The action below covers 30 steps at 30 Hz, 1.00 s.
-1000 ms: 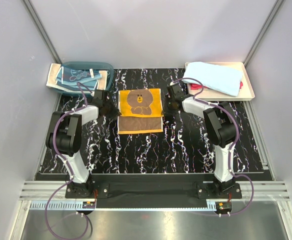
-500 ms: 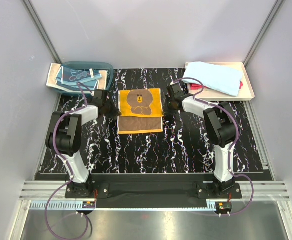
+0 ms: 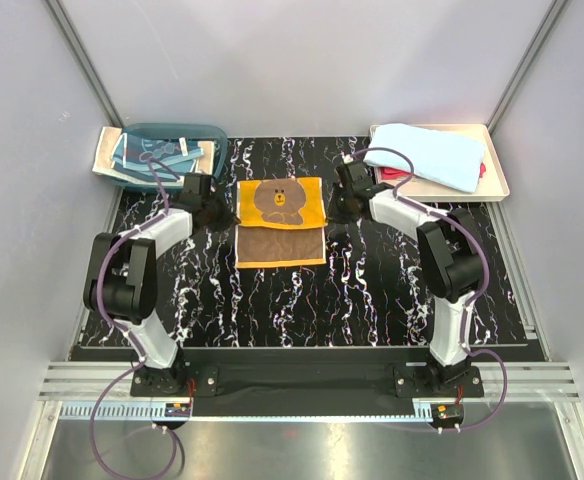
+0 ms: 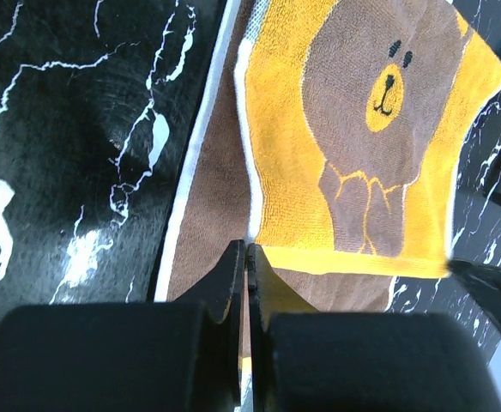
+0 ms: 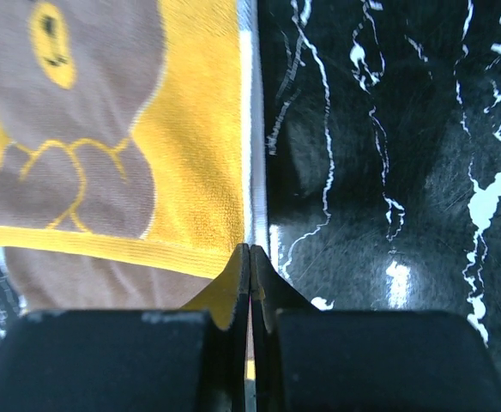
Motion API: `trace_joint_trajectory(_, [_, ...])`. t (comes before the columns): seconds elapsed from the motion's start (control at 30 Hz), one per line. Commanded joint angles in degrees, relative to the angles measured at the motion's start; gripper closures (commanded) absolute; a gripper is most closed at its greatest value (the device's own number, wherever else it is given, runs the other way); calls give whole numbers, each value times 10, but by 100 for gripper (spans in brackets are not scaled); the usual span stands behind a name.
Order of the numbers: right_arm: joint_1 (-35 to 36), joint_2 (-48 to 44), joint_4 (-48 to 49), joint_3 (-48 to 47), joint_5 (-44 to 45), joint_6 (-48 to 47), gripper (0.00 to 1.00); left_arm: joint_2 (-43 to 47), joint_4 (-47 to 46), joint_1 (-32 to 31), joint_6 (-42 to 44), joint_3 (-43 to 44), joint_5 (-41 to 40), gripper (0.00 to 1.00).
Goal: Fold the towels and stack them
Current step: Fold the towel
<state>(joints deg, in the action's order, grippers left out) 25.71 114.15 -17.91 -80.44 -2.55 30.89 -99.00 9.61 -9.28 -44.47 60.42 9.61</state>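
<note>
On the marbled table (image 3: 372,290), left gripper (image 4: 247,254) and right gripper (image 5: 249,254) pinch bear towel's (image 3: 282,240) edges.

- The counter (image 3: 372,290) is black with white marble-like veins, and it has a thin pale border along its sides.
- A plain pale grey back wall (image 3: 292,70) stands behind it, and matching side walls (image 3: 17,220) close it in on both sides.
- Slanted metal struts (image 3: 82,62) mark the corners where the walls meet.
- A ribbed aluminium rail (image 3: 72,380) runs along the near edge.
- Below the rail lies a shiny metal sheet (image 3: 302,445).
- The light is soft and even, with small bright glints on the counter's glossy surface.
</note>
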Motion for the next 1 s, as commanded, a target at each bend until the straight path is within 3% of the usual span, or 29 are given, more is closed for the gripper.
trace_joint_trajectory(0.0, [-1,-50,4,4,0,10,100,39,8,-1,10,14,-20,100])
trace_joint_trajectory(0.97, [41,-141,21,100,9,37,100,155,-15,-18,5,-121,-29,100])
